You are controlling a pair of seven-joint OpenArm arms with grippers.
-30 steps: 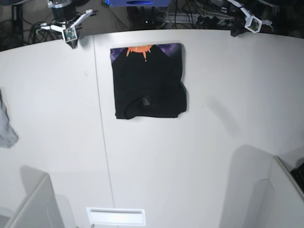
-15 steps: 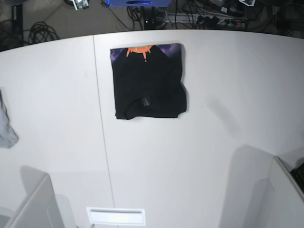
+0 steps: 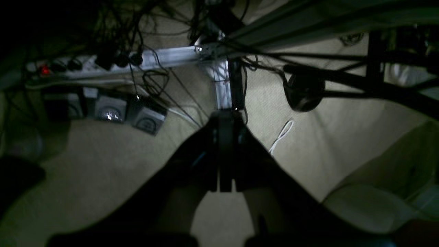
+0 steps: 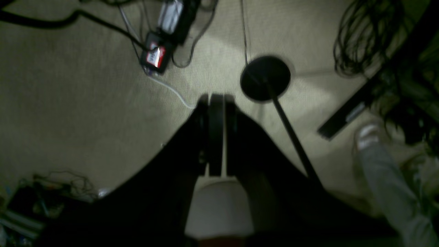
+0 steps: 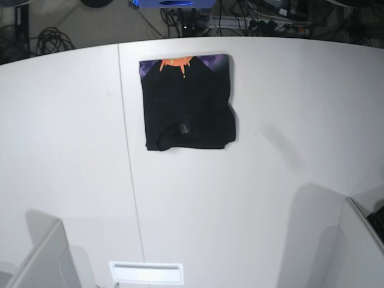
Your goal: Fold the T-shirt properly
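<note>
One T-shirt [image 5: 188,103], one table [image 5: 252,198]

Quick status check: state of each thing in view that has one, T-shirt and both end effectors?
T-shirt: folded into a compact rectangle, lying flat on the white table, orange-and-purple print showing along its far edge, neck label on top.
Left end effector: shut, holding nothing, off the table over the floor.
Right end effector: shut, holding nothing, off the table over the floor.
Power strip: red switch lit, several plugs in it.
</note>
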